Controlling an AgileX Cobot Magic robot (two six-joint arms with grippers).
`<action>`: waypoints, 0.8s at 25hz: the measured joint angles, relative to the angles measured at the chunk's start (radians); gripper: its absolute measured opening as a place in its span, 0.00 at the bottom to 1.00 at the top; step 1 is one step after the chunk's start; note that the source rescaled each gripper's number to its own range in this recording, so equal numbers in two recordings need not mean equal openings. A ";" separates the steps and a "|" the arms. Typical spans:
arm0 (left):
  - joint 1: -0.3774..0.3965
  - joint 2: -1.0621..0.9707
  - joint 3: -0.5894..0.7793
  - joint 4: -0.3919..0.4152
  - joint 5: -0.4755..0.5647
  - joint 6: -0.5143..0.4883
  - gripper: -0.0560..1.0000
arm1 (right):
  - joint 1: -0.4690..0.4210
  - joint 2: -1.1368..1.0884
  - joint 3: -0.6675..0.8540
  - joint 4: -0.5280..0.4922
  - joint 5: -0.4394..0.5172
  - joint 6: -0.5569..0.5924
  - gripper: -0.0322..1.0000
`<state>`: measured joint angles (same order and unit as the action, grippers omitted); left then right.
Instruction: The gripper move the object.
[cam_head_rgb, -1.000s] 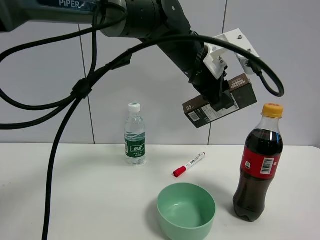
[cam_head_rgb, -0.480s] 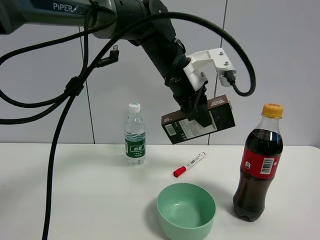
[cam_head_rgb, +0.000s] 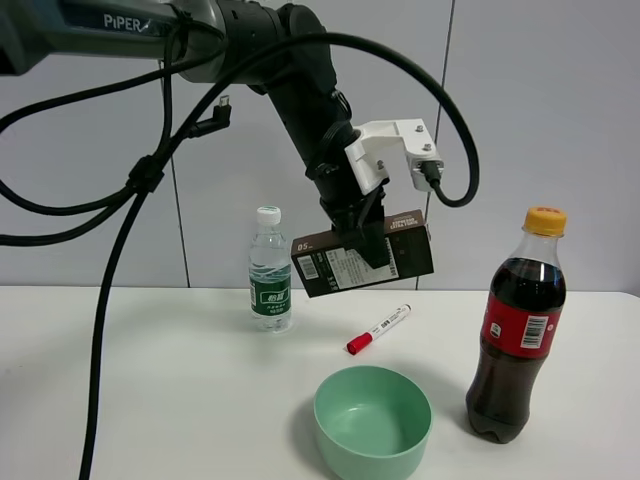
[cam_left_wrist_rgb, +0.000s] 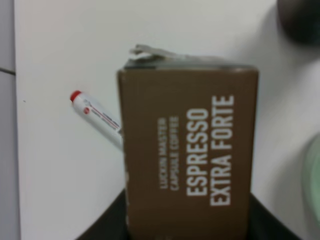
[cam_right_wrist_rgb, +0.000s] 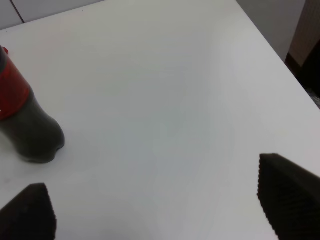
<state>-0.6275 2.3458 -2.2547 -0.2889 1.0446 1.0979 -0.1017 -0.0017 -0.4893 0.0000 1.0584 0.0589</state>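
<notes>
My left gripper (cam_head_rgb: 368, 240), a black claw on the black arm, is shut on the dark brown carton (cam_head_rgb: 330, 265) marked "05". It holds the carton in the air, lengthwise and slightly tilted, above the table between the small water bottle and the cola bottle. In the left wrist view the carton (cam_left_wrist_rgb: 187, 160) reads "ESPRESSO EXTRA FORTE", with the dark fingers (cam_left_wrist_rgb: 102, 231) at its sides. My right gripper (cam_right_wrist_rgb: 160, 205) is open and empty over bare white table; it is out of the exterior view.
A red-capped white marker (cam_head_rgb: 379, 329) lies on the white table (cam_head_rgb: 180, 400) below the carton. A green bowl (cam_head_rgb: 372, 420) stands in front, a small water bottle (cam_head_rgb: 270, 270) at the back left, and a cola bottle (cam_head_rgb: 515, 330) at the right.
My left arm has carried the carton to the left and lower, from near the cola bottle's cap to above the marker. The other things have not moved.
</notes>
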 joint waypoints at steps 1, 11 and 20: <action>0.000 0.005 0.000 0.003 0.002 -0.005 0.05 | 0.000 0.000 0.000 0.000 0.000 0.000 1.00; 0.000 0.079 0.000 0.030 0.057 -0.037 0.05 | 0.000 0.000 0.000 0.000 0.000 0.000 1.00; 0.000 0.083 0.000 0.053 0.081 -0.041 0.05 | 0.000 0.000 0.000 0.000 0.000 0.000 1.00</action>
<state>-0.6275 2.4292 -2.2547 -0.2362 1.1253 1.0572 -0.1017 -0.0017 -0.4893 0.0000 1.0584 0.0589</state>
